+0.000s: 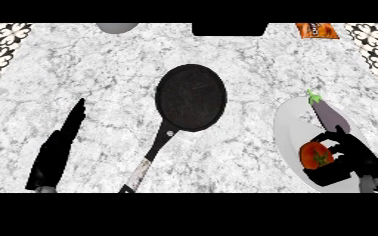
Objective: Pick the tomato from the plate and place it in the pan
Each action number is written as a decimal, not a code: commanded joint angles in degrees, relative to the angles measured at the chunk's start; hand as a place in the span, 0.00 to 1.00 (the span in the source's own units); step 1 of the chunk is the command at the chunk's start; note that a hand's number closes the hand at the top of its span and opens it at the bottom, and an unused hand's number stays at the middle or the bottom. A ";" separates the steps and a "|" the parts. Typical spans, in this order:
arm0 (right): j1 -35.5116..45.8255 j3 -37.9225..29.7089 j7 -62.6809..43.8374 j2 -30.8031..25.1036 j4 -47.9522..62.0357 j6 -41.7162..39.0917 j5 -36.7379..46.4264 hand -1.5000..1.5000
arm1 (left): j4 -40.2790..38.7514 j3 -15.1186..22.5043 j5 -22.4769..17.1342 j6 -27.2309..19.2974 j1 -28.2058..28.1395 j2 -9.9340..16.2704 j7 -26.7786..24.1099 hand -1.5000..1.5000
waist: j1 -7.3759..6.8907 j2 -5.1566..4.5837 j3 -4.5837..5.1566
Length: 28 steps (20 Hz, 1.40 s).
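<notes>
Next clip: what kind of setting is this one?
Most likely a kitchen counter: a marbled grey-white counter top carries a black frying pan, and a white plate holds a tomato and an eggplant.

Red tomato with green stem facing up, sitting on near part of white plate at right edge of counter. Black round pan, empty, lying flat mid-counter, well left of plate, long handle angled toward near left, silver partway along.
</notes>
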State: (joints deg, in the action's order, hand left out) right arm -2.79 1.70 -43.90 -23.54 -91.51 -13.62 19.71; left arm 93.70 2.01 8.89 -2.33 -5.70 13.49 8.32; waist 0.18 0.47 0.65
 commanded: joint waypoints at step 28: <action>30.21 19.24 -8.97 15.96 -8.99 10.78 44.57 1.00 | -0.14 -2.23 -0.46 2.87 2.35 -0.44 1.93 0.50 | -1.26 -0.66 -0.65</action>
State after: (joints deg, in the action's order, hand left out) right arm 19.52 22.89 -54.29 -12.87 -108.55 -3.87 66.50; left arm 93.11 -0.33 8.68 0.42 -4.12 13.84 8.48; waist -0.83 -0.04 0.04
